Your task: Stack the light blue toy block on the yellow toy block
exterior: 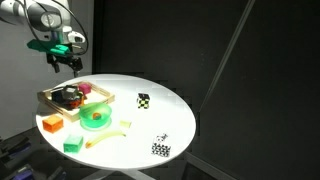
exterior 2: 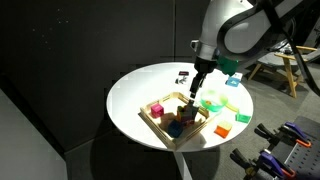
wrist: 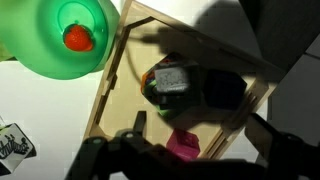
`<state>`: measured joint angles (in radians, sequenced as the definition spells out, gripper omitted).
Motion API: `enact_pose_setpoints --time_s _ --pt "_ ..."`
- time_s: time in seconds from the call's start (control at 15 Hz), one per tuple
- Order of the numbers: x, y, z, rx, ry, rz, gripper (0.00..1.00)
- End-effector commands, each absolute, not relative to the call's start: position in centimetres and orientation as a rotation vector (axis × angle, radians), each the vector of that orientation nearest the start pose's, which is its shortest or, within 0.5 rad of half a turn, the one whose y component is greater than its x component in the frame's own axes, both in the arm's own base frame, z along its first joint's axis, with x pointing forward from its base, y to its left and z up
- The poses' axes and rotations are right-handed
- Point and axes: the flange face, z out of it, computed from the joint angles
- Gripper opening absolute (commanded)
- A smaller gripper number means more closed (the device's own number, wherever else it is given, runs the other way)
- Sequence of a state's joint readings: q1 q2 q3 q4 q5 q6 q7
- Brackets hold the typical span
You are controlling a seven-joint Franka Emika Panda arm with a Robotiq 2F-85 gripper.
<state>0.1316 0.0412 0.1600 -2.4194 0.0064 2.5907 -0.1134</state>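
Note:
My gripper [exterior: 66,62] hangs open and empty above the wooden tray [exterior: 50,100], also seen in an exterior view [exterior 2: 200,86]. In the wrist view its fingers [wrist: 200,128] straddle the tray's inside, over a pink block [wrist: 183,146]. A small checkered cube with a pale blue side [exterior: 163,137] sits at the far side of the table from the tray; it seems to show as a pale cyan piece [exterior 2: 232,82]. A small yellowish block [exterior: 100,93] lies on the table near the green bowl, though I cannot be sure of it.
A green bowl [exterior: 95,118] with a red strawberry inside stands beside the tray. An orange block [exterior: 52,123], a green block [exterior: 72,145], a banana [exterior: 120,126] and another checkered cube [exterior: 143,99] lie on the round white table [exterior: 180,115]. A dark object [wrist: 172,82] sits in the tray.

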Motion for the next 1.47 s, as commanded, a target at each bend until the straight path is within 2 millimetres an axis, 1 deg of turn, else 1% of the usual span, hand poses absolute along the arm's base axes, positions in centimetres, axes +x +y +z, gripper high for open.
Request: enact_pose_setpoints --time_s 0.0,0.2,0.67,1.13,1.4 --pt "48.2 14.7 29.5 -3.067 -0.641 -0.239 1.0" --pt "48.4 14.8 28.5 -3.078 -0.668 -0.269 1.0" --pt "48.7 14.8 26.5 -3.057 -0.649 -0.3 1.0" --pt "48.9 14.8 25.3 -3.043 -0.627 -0.326 1.0" --pt "48.9 14.6 24.6 -3.049 -0.609 -0.31 1.0"
